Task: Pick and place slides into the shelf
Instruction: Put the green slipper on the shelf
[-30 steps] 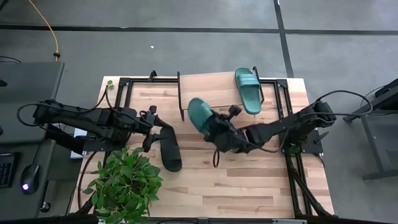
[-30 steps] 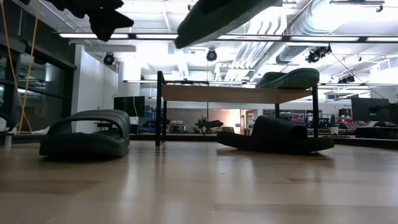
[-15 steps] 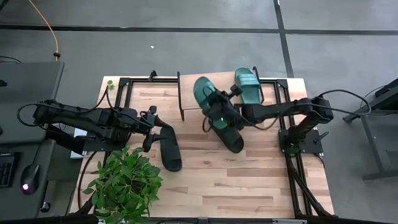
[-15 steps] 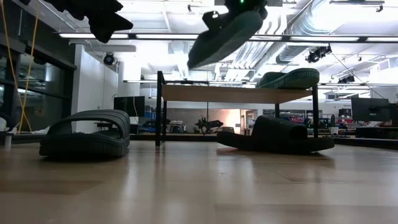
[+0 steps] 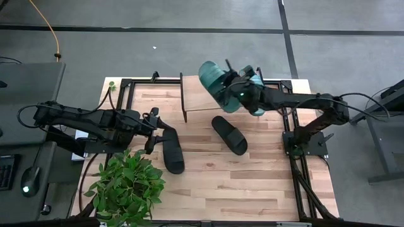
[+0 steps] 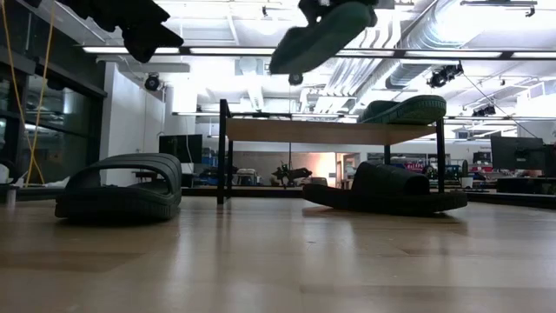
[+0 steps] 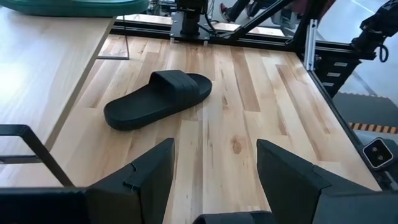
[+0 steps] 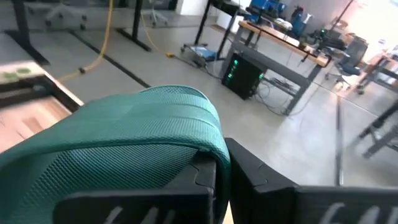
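Carrying 1 teal slide (image 5: 214, 85) above the shelf (image 5: 196, 94), the right gripper (image 5: 237, 90) clamps its strap. Another teal slide (image 5: 252, 82) already lies on top at 3 o'clock; 2 black slides (image 5: 229, 134) remain on the table. The left gripper (image 5: 153, 129) waits with fingers apart.

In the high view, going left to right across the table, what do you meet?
Potted plant → left gripper → black slide by it → second black slide → right arm's base. The raised teal slide and shelf overlap, so omitted.
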Available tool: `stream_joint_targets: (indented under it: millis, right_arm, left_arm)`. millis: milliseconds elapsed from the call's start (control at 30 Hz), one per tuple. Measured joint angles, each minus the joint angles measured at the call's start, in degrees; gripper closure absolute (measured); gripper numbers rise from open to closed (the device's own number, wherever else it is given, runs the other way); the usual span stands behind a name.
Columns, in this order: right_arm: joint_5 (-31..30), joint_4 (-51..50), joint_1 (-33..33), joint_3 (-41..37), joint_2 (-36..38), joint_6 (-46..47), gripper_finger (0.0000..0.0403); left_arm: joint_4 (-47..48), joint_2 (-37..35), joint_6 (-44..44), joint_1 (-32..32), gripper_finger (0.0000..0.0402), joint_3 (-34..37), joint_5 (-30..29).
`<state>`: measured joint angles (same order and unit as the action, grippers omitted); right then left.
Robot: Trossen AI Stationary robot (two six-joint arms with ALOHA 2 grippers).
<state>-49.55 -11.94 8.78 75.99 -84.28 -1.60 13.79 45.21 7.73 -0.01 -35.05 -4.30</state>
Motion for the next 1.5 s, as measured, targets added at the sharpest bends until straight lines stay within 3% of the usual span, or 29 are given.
stream_joint_targets:
  millis: [433,533,700,800,967,1500]
  right_arm:
    - [2.90,-7.97,-2.18,-0.99,13.46,0.75,0.0401]
    - [2.83,-0.23,-2.82,-9.72,19.27,0.50,0.0401]
    - [4.85,26.29,-2.80,-30.05,28.71,-2.97,0.0401]
    - [-0.09,34.06,-2.84,-36.27,30.72,-4.42,0.0402]
    - [-3.91,34.08,-2.33,-38.71,28.21,-3.58,0.0402]
    - [-13.99,60.23,-0.13,-38.66,6.26,-5.16,0.0403]
  left_arm:
    - [1.47,0.00,0.20,-0.02,0.0192,0.00,-0.68]
    - [1.46,0.00,0.20,-0.02,0.0192,0.00,-0.94]
    - [0.98,0.00,0.17,-0.01,0.0192,0.02,-1.38]
    - [-0.48,0.00,0.09,-0.02,0.0192,0.02,-1.38]
    - [-3.11,0.00,-0.83,0.00,0.0192,0.02,-1.39]
    - [-2.72,0.04,-1.03,0.00,0.0192,0.02,-1.38]
